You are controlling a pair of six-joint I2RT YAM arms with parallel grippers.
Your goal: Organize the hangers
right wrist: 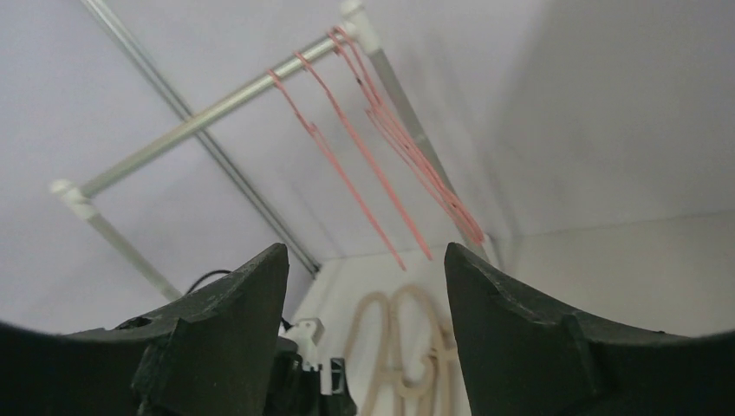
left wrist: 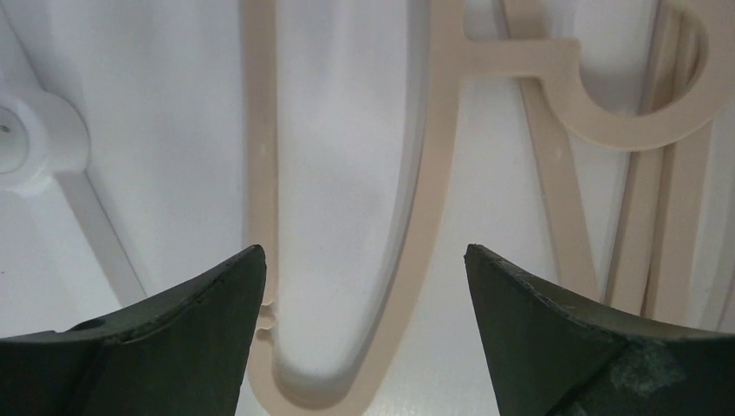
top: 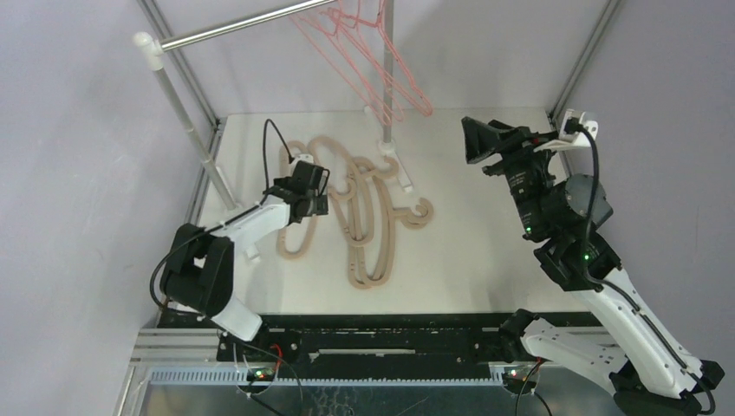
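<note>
Beige hangers (top: pixel 364 217) lie tangled on the white table (top: pixel 485 260). Pink hangers (top: pixel 364 52) hang from the silver rail (top: pixel 234 28). The left gripper (left wrist: pixel 364 260) hovers above a beige loop and the right gripper (right wrist: pixel 364 260) is raised, both wide apart and empty.

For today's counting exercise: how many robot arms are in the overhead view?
2. Left arm reaches over the beige hangers; right arm is raised at the right. None appear hidden.

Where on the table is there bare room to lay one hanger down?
Free: the table between the beige hangers and the right arm, and the strip between the hangers and the near edge. Crowded: left-centre, by the left gripper, where the hangers overlap.
</note>
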